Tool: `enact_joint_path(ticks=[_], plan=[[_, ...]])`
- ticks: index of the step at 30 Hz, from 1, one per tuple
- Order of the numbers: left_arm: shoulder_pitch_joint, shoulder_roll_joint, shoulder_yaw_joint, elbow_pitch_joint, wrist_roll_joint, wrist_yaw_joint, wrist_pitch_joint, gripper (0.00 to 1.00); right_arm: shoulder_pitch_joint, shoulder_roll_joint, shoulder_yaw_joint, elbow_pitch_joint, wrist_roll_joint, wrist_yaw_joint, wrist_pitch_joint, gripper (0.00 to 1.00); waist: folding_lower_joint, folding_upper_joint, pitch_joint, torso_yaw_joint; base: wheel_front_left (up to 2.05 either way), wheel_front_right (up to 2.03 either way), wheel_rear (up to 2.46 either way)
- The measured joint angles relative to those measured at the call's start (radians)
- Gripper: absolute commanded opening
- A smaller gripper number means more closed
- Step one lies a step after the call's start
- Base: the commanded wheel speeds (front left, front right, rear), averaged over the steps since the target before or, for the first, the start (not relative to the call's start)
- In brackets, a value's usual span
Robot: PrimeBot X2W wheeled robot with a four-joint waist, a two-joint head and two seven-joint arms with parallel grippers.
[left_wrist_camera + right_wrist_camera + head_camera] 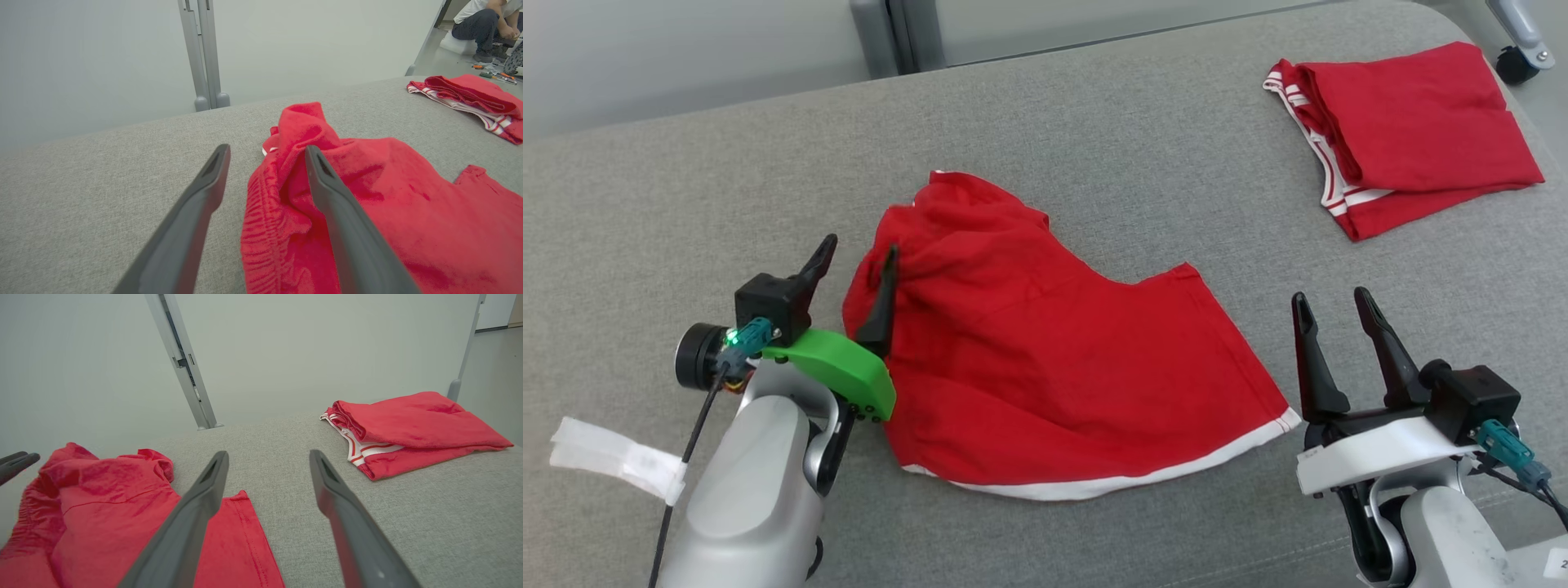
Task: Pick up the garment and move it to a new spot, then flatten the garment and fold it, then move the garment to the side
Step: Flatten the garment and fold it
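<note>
the garment (1045,359) is laid rumpled on the cushion (686,204), nearer its front edge. the left gripper (860,245) is spread wide astride the bunched waistband (261,212); the right gripper (1330,296), equally wide, is held just off the hem corner (1286,420). both edges should be pinched deep before flattening.

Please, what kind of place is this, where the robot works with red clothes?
Probably a robotics lab or workshop, not a home. The red garment lies on a grey padded bench before plain partitions on metal posts, and hand tools lie on the floor beside a seated person.
</note>
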State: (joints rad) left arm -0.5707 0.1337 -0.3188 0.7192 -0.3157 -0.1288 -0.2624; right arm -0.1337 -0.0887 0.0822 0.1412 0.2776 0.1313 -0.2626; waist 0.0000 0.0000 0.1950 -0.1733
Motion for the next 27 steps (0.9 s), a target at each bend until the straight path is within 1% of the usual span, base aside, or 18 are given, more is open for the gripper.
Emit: enact_joint_path(ticks=[3, 6, 16, 23, 27], plan=[[0.047, -0.005, 0.036, -0.052, 0.006, 0.001, 0.000, 1.00, 0.007, 0.000, -0.002, 0.001, -0.002, 0.000, 0.000, 1.00, 0.0000, 0.0000, -0.015, 0.010, 0.00, 0.00, 0.00], [0.118, -0.010, 0.091, -0.137, 0.012, 0.003, 0.000, 1.00, 0.012, -0.005, 0.000, -0.002, -0.007, 0.000, 0.000, 1.00, 0.0000, 0.0000, -0.039, 0.025, 0.00, 0.00, 0.00], [0.375, -0.022, 0.256, -0.400, 0.063, 0.021, -0.002, 1.00, 0.038, -0.052, 0.030, -0.012, -0.015, 0.000, 0.000, 1.00, 0.0000, 0.0000, -0.123, 0.078, 0.00, 0.00, 0.00], [0.533, -0.033, 0.334, -0.512, 0.088, 0.028, -0.002, 1.00, 0.090, -0.072, 0.035, -0.023, -0.017, 0.000, 0.000, 1.00, 0.0000, 0.0000, -0.173, 0.110, 0.00, 0.00, 0.00], [0.595, -0.043, 0.354, -0.559, 0.093, 0.032, -0.002, 1.00, 0.127, -0.074, 0.022, -0.032, -0.018, 0.000, 0.000, 1.00, 0.0000, 0.0000, -0.186, 0.124, 0.00, 0.00, 0.00]])
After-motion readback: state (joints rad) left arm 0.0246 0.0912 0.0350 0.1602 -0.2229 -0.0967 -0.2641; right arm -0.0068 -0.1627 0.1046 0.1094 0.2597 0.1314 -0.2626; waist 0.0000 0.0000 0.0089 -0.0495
